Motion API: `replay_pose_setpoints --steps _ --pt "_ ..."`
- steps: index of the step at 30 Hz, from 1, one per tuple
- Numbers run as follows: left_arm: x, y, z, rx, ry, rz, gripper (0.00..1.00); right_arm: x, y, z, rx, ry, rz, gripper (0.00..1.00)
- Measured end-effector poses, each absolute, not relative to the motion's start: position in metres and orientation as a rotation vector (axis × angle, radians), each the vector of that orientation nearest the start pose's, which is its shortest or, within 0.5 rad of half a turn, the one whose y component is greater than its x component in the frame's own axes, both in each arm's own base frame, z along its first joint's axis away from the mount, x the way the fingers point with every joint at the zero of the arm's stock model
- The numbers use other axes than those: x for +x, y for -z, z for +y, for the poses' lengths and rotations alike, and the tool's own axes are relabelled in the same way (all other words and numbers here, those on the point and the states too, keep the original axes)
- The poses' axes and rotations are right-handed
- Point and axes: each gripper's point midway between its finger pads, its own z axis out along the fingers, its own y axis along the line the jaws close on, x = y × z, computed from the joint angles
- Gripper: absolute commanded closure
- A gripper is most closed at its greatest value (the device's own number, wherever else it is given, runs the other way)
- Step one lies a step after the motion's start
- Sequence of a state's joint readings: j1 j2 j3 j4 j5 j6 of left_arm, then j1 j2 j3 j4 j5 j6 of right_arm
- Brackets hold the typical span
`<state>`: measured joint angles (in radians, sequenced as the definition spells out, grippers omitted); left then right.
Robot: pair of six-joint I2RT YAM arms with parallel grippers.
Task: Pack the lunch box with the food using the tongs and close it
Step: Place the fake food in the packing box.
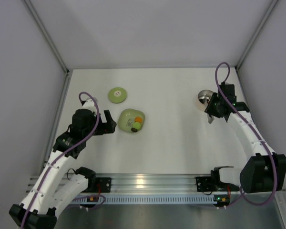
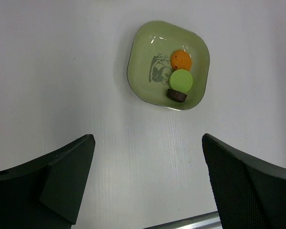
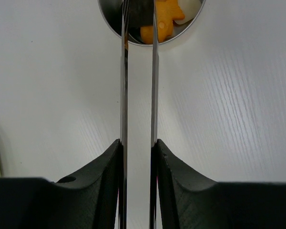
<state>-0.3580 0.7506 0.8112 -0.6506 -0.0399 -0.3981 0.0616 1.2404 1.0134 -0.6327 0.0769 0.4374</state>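
My right gripper [image 3: 138, 143] is shut on the tongs [image 3: 124, 95], squeezing their two slim arms nearly parallel. The tong tips reach into the round metal lunch box [image 3: 181, 32] and have a dark piece [image 3: 142, 12] between them. An orange star piece [image 3: 166, 19] and a white piece [image 3: 190, 9] lie in the box. From above, the lunch box [image 1: 204, 98] stands at the right, with the right gripper [image 1: 213, 107] just beside it. The green lid [image 1: 117, 94] lies flat at the back left. My left gripper [image 2: 148, 138] hangs open and holds nothing, near the plate.
A light green squarish plate [image 2: 148, 52] holds an orange round [image 2: 181, 59], a green round [image 2: 181, 79] and a dark brown piece [image 2: 177, 95]. White walls enclose the table on three sides. A metal rail [image 1: 148, 183] runs along the near edge.
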Motion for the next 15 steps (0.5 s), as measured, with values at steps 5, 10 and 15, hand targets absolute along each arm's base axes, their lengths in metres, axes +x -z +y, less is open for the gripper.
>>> replay_pose_setpoints --steps 5,10,15 --pt "0.2346 -0.1972 -0.0982 -0.064 0.390 2.186 0.01 0.3222 -0.1510 0.0241 0.490 -0.133 2.384 0.61" --pt "0.2345 -0.1972 -0.0985 -0.062 0.391 2.186 0.01 0.3222 -0.1511 0.0238 0.490 -0.131 2.383 0.57" --pt "0.2345 -0.1972 -0.0986 -0.062 0.391 2.186 0.01 0.3216 -0.1540 0.0238 0.488 -0.134 2.375 0.56"
